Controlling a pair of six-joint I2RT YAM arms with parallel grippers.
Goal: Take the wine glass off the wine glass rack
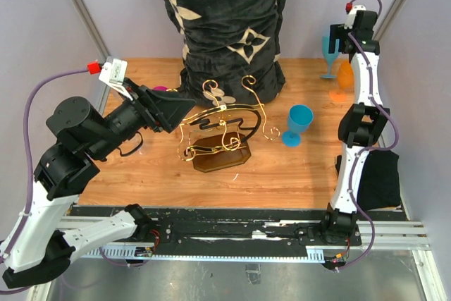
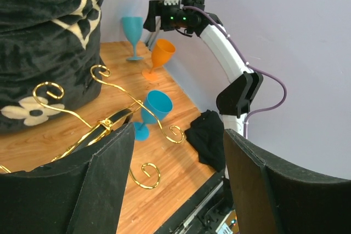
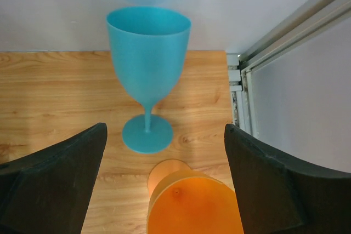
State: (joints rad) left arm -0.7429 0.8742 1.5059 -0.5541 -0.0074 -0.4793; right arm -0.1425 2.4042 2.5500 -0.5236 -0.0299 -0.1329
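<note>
Right claw [image 3: 164, 132], spread above the orange glass [image 3: 192, 201], should be raised straight up; left claw [image 2: 178, 135] spread by rack [image 1: 222, 158]

Black floral blanket [image 1: 225, 19] at back, black cloth [image 1: 381, 177] at right, wooden table [image 1: 296, 172]

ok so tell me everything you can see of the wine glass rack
The wine glass rack is a gold wire stand, its scrolled arms ending in spirals, on a glossy dark brown hexagonal base. It stands upright mid-table, before the black flowered cushion. No glass shows on it. Its arms are beyond the fingers of the open left gripper; contact cannot be told. A blue glass stands beside it.
</note>
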